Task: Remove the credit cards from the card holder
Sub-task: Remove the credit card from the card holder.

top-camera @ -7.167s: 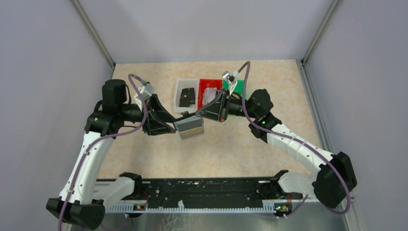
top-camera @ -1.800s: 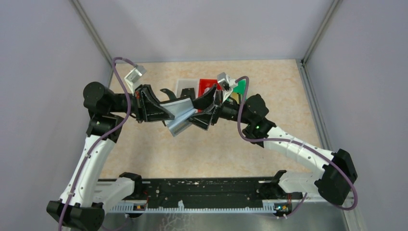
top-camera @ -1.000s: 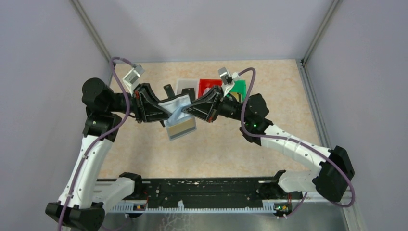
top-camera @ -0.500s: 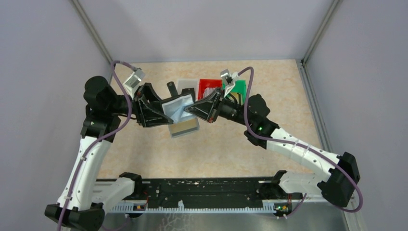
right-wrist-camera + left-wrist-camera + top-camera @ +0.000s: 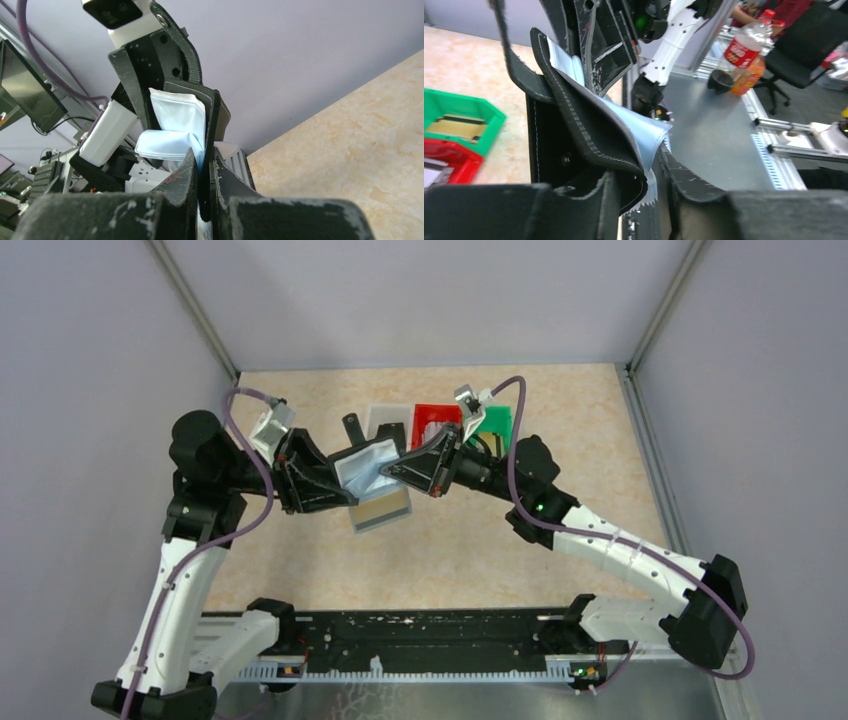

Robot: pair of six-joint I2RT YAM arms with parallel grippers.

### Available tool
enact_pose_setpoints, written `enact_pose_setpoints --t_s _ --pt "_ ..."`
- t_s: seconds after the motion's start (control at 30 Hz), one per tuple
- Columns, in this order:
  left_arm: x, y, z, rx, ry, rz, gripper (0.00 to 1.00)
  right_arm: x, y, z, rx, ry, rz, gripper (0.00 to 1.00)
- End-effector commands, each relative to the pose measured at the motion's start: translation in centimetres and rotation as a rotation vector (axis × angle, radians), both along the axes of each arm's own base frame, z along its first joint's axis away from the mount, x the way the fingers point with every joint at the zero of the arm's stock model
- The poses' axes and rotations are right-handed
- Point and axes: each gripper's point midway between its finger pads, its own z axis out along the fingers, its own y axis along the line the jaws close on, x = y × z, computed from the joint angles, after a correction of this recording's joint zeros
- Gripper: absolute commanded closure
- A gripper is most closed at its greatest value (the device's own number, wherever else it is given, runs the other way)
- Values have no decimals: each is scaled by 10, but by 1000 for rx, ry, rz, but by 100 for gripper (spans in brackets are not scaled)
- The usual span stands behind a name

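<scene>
My right gripper holds the black card holder (image 5: 362,462) in the air above the table, spread open so its pale blue-grey panels show, with the strap tab (image 5: 350,425) pointing to the back. My left gripper (image 5: 338,488) is closing on its left flap (image 5: 574,135), with a blue panel (image 5: 641,131) between the fingers. My right gripper (image 5: 402,470) is shut on the right flap (image 5: 209,135), beside the blue panels (image 5: 177,120). A gold-tan and grey credit card (image 5: 382,510) sticks out below the holder. Other cards inside are hidden.
A white bin (image 5: 385,420), a red bin (image 5: 437,418) and a green bin (image 5: 494,422) stand in a row at the back, just behind the grippers. The left wrist view shows the green bin (image 5: 471,107) holding a gold-tan card (image 5: 456,127), and the red bin (image 5: 446,162).
The holder is still spread open with its blue panels showing. A card still sticks out below it. The left arm has risen slightly.
</scene>
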Motion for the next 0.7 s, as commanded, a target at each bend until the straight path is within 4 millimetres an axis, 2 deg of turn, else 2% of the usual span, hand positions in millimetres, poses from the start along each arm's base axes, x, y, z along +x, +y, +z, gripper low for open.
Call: enact_pose_setpoints --t_s 0.0,0.07,0.13,0.33,0.47,0.6,0.67 --pt "0 2 -6 11 -154 74 73 13 -15 62 165 -58 -101 100" --pt "21 4 -6 20 -198 194 85 12 -14 64 169 -59 -94 100" --pt "30 5 -2 18 -221 245 90 11 -12 63 168 -60 -86 100" --pt "25 2 3 -9 -165 215 98 6 -4 54 146 -62 -60 99" --pt "24 1 3 -9 -145 198 100 4 -4 46 128 -58 -51 80" --pt "28 2 4 -7 -155 223 100 1 -5 36 94 -56 -45 49" --pt "31 2 5 -3 -158 243 100 0 -9 30 72 -66 -57 38"
